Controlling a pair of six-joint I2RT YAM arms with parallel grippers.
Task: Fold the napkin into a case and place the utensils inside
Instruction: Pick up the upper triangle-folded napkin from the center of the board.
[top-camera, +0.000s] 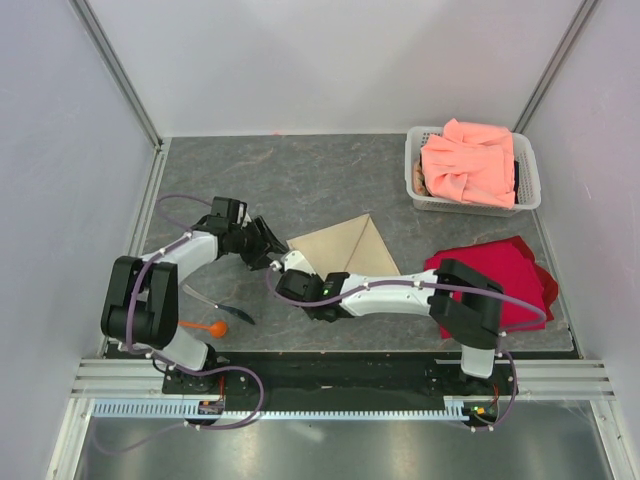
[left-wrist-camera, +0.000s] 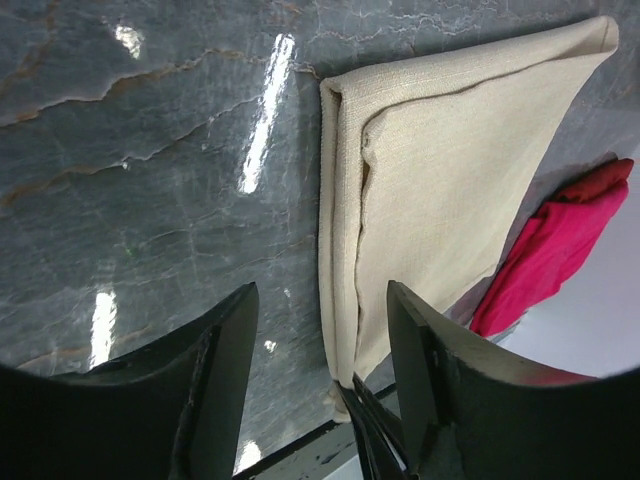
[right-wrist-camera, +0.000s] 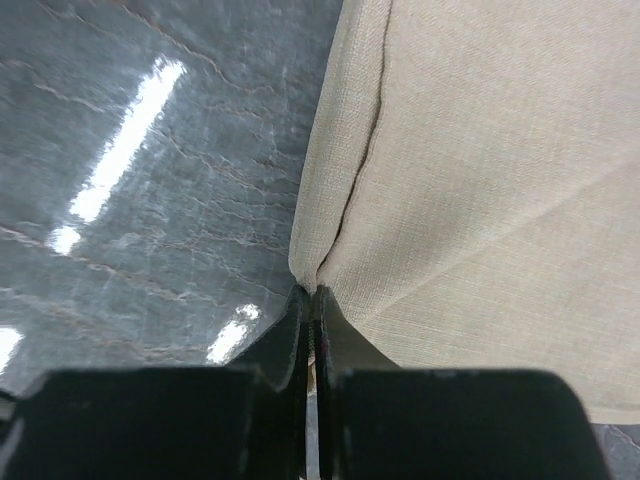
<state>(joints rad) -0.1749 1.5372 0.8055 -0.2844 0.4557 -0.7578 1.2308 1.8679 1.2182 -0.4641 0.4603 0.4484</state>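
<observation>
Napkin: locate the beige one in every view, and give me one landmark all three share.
Top external: napkin folded to a triangle at table centre, left of the red cloth.
Left wrist: napkin at upper right, beyond the open left gripper.
Right wrist: napkin fills the right half, corner pinched by the shut right gripper.
Shared landmark: the grey marbled tabletop, left of the napkin in both wrist views.

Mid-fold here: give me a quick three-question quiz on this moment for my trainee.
1. True or false: the right gripper is shut on a corner of the napkin.
2. Fill in: the cloth in the white basket is ___ in colour.
3. Where is the orange spoon? A in the white basket; B on the table, by its near left edge; C on the napkin.
Key: 1 true; 2 salmon-pink; 3 B.
</observation>
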